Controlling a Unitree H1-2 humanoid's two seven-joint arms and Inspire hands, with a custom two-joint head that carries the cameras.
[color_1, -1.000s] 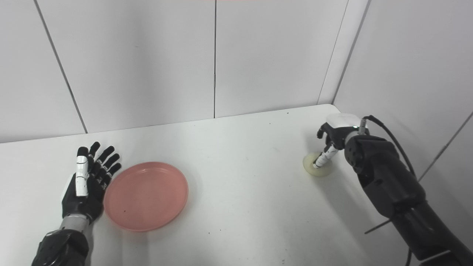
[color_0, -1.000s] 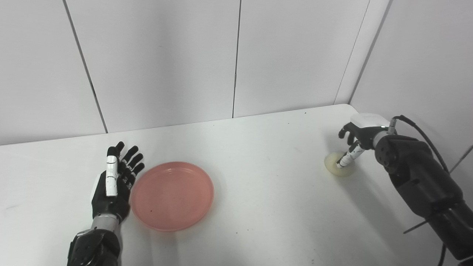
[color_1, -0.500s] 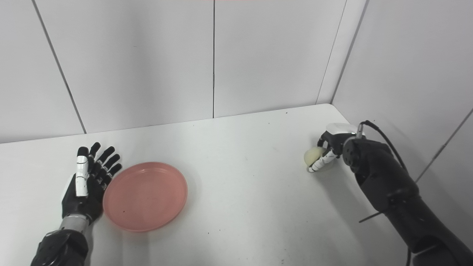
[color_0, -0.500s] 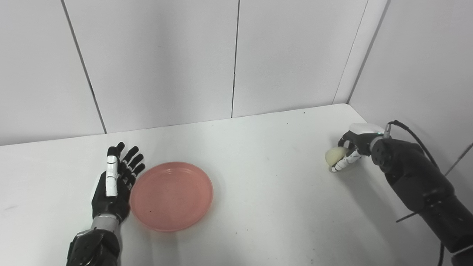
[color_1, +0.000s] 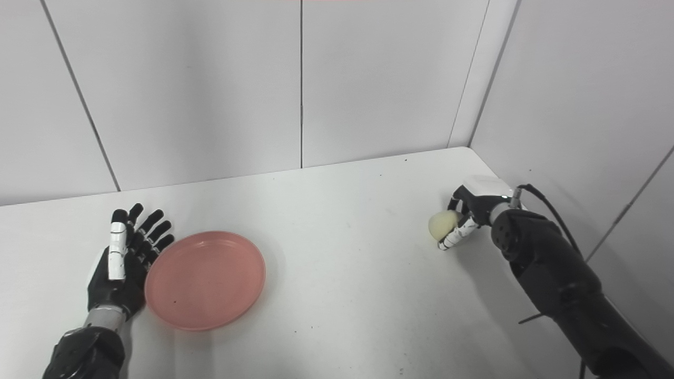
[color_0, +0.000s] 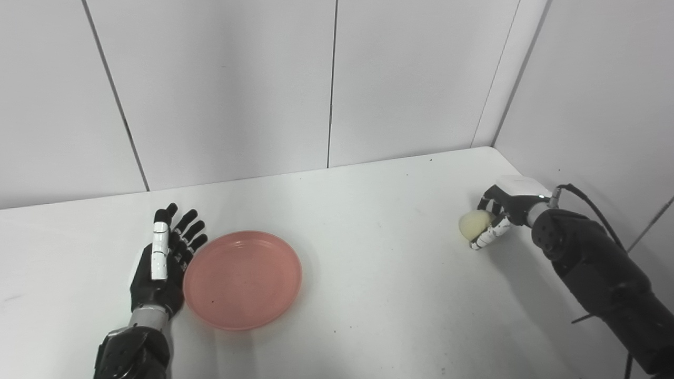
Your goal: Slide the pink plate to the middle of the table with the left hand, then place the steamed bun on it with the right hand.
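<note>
A: Biggest first?
B: White table (color_0: 368,284), filling lower half of both views, grey wall panels (color_0: 226,89) behind and to the right.

A: Then the arms?
B: Right arm (color_0: 600,273), black, in from bottom-right corner, cable looped at wrist. Left forearm (color_0: 134,350), black, in from bottom-left, much shorter in view.

A: Landmark?
B: Pink plate (color_0: 243,280). Flat on table, left of table centre, nearer front edge than back wall. Nothing on it, tiny dark speck inside.

A: Left hand (color_0: 160,268) rel. to plate?
B: Just beside plate's left rim, palm side toward it, touching or nearly so; hard to say which. Fingers (color_0: 184,237) straight, spread apart, pointing away toward back wall. Holding nothing. Resting at table level by the look of it.

A: Right hand (color_0: 500,216)?
B: Well apart from plate, far to its right, near table's right edge and corner. White cover on back of hand. Fingers curled round steamed bun (color_0: 473,224); thumb w/ white segments under it, other fingers over top and back.

A: Bun itself?
B: Pale cream, round, small. Far right of plate, about level w/ plate's far rim or a bit beyond. Sticking out of grip on side facing plate. Seems just off table surface, faint shadow beneath; contact w/ table not certain.
</note>
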